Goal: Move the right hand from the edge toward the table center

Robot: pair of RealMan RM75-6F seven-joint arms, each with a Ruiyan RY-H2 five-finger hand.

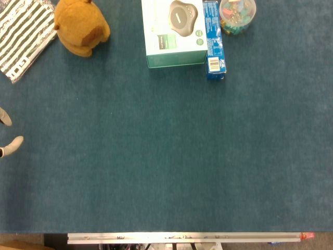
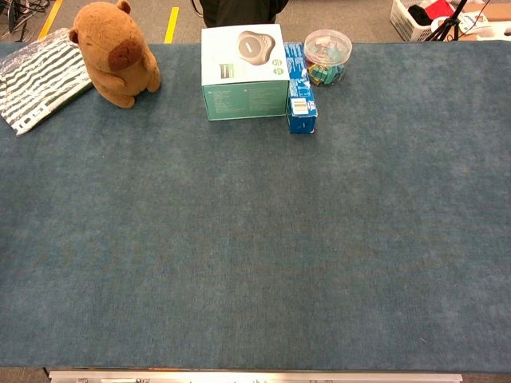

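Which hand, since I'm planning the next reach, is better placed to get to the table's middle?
The left hand, probably: it just pokes in at the left edge of the table in the head view. The right hand appears in neither view, so it seems farther off.

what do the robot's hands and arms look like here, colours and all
Very little shows. In the head view only two pale grey, rounded fingertips poke in at the left edge, over the blue table; one has a dark band where it leaves the frame. No arm, cable or marking is visible. The right hand appears in neither view.
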